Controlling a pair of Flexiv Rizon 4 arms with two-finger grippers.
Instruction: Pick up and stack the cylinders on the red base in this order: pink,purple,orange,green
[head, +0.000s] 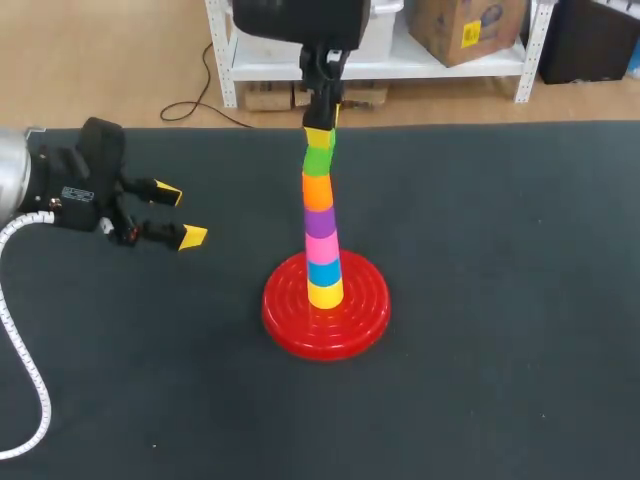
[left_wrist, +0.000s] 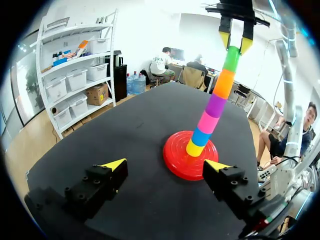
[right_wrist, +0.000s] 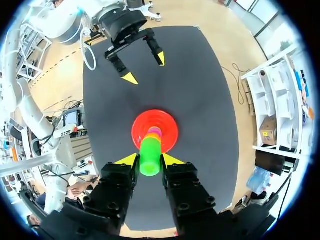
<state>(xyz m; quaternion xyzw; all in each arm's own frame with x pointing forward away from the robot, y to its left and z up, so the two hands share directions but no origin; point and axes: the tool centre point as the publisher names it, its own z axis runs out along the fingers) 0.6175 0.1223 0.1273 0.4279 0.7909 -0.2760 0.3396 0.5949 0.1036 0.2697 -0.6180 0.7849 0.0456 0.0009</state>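
The right claw (right_wrist: 148, 160) pinches the glossy green plastic cylinder (head: 319, 160) from both sides, likely steadying it atop the leaning stack (head: 322, 235) on the round red plastic base (head: 283, 318); the left claw (head: 182, 215) hangs wide open, empty, well aside, out of knocking range

Glossy, ridged plastic red base (head: 290, 318), smooth plastic green cylinder (head: 319, 161), matt, faintly rough black table (head: 500, 300)
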